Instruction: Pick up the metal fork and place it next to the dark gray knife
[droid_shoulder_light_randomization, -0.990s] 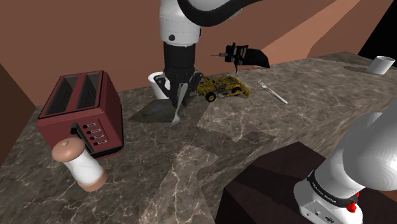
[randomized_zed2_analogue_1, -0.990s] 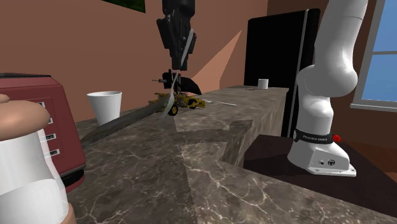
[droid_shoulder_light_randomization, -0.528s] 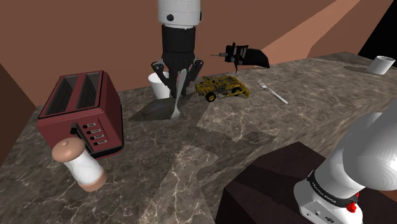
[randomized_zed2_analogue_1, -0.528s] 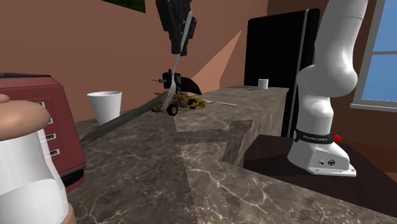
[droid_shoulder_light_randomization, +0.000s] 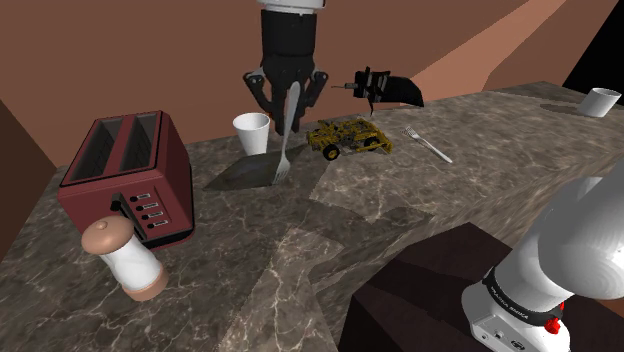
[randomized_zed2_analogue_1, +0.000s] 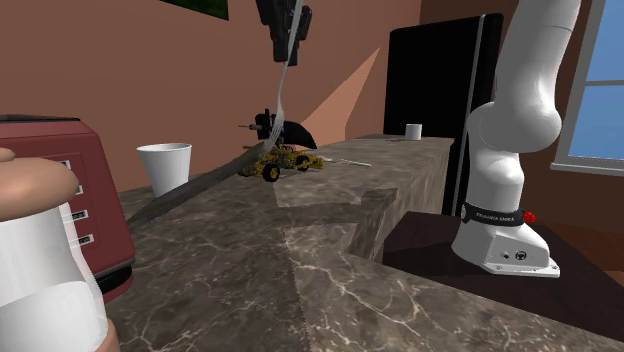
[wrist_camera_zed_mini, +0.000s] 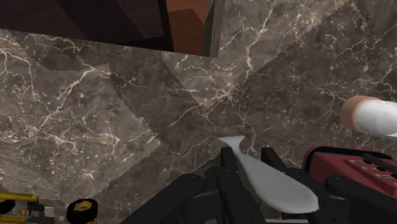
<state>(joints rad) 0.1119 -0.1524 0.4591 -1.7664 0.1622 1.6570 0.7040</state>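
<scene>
Gripper (droid_shoulder_light_randomization: 288, 103) status: clamped on fork (droid_shoulder_light_randomization: 285, 150) handle, tines hanging above counter (droid_shoulder_light_randomization: 300, 250), at 9 o'clock from yellow toy vehicle (droid_shoulder_light_randomization: 348, 138) in shoulder view. Expect swing or slip from narrow pinch; avoid clipping vehicle.

Colour log, current frame. I read the worktop (droid_shoulder_light_randomization: 300, 260) as dark grey-brown marble with thin pale veins. Toaster (droid_shoulder_light_randomization: 125, 180): deep red, black slots, a row of pale-edged buttons on the red face. Fork (droid_shoulder_light_randomization: 285, 140): pale silver-grey, nearly white in the wrist view. Fingers (droid_shoulder_light_randomization: 279, 100): plain black. Cup (droid_shoulder_light_randomization: 251, 132): white. Toy truck (droid_shoulder_light_randomization: 348, 137): yellow with black parts. Shaker (droid_shoulder_light_randomization: 128, 262): white body, tan-pink ends. Wall (droid_shoulder_light_randomization: 150, 50): terracotta brown. Arm (droid_shoulder_light_randomization: 590, 240): white, dark joints, with a small red mark at its base.
</scene>
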